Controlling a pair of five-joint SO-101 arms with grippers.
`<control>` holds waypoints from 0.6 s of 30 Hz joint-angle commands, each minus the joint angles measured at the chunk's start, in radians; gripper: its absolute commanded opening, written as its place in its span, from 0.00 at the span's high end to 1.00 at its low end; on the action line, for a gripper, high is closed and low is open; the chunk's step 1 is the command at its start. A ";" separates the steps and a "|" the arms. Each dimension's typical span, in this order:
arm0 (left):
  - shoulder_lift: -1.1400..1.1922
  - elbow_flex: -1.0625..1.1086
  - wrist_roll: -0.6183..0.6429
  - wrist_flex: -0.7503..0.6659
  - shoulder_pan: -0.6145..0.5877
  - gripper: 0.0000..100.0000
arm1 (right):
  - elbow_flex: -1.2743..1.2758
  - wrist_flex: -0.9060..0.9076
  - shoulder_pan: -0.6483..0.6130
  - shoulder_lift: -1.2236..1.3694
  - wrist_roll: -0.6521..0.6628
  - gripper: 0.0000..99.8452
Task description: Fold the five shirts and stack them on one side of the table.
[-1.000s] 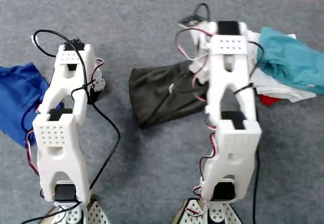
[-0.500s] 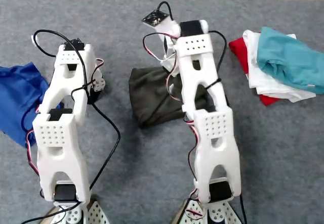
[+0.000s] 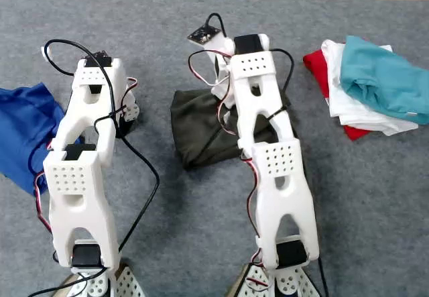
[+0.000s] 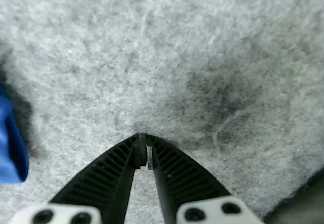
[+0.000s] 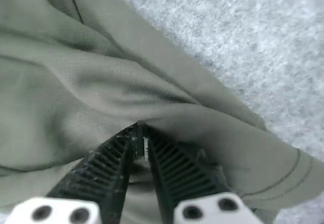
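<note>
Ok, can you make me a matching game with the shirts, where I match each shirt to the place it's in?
Shirts:
1. blue shirt
2. olive shirt
3. teal shirt
4. red shirt

Places:
A. on top of the white shirt
B. middle of the table, under the right arm
C. underneath the white shirt
D. at the table's left edge

Pairs: 1-D, 2-B, 3-A, 4-C.
</note>
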 commanded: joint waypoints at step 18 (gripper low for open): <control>-0.012 0.000 -0.011 -0.044 0.002 0.98 | 0.374 0.029 0.084 -0.288 0.017 0.99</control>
